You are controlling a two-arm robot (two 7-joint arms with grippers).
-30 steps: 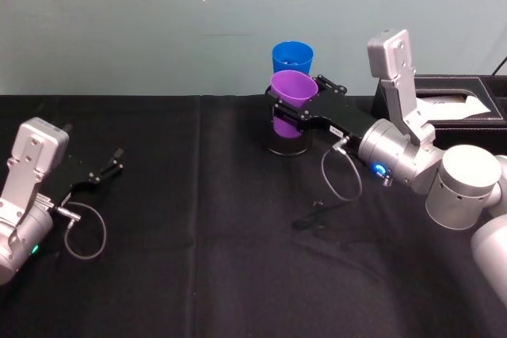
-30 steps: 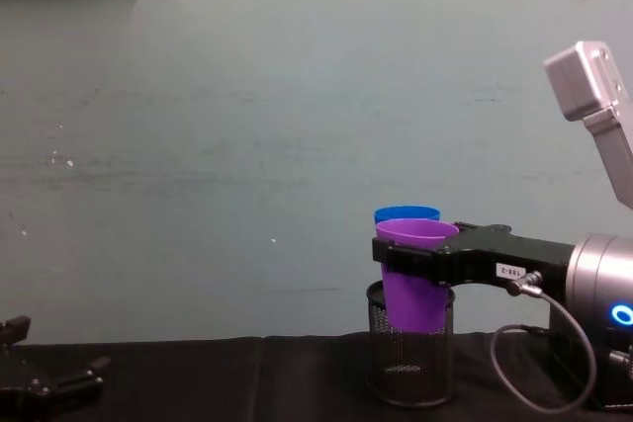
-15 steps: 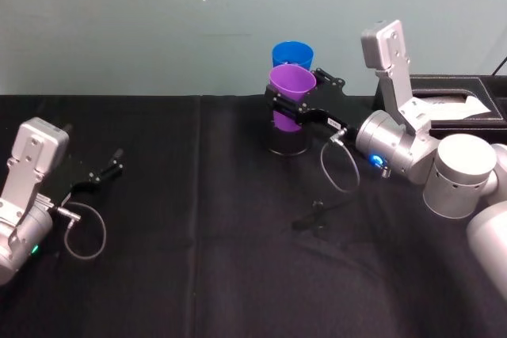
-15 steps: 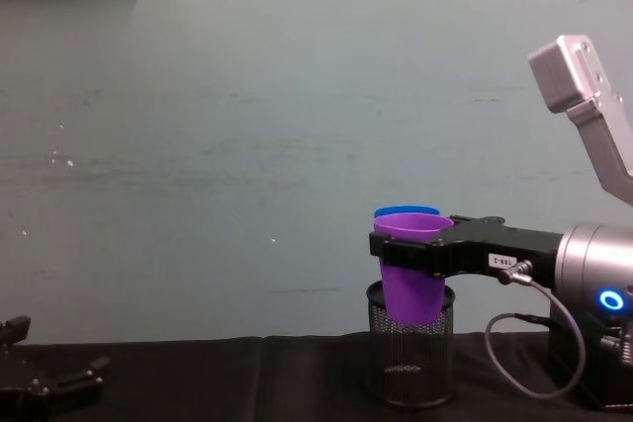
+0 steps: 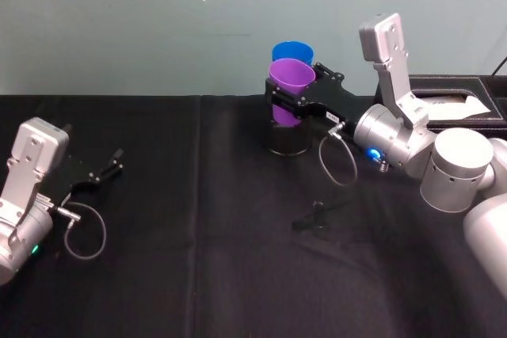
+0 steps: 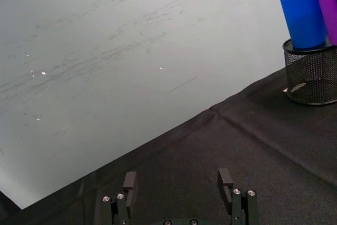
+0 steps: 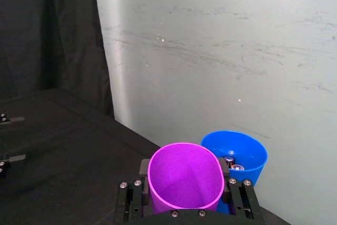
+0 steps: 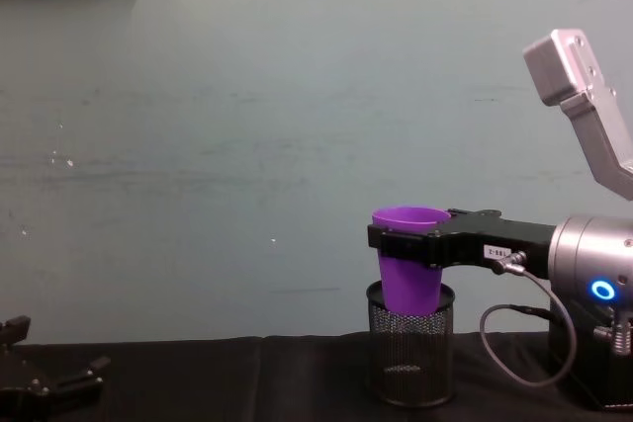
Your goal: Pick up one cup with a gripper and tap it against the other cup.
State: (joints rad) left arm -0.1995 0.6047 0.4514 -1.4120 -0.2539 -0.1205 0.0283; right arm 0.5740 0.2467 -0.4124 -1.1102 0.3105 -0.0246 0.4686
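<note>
your right gripper (image 5: pixel 295 94) has its fingers clamped on the purple cup (image 5: pixel 290 77), upright at the far middle of the table, base down by the rim of the black mesh holder (image 5: pixel 285 142). the blue cup (image 5: pixel 293 49) stands on top of that holder just beyond it; i cannot tell if they touch. gripping below the rim leaves the wall free to tap. the left gripper (image 5: pixel 107 170) lies at the near left, fingers apart.

Silver right arm (image 5: pixel 400 146), black gripper (image 5: pixel 295 91)
</note>
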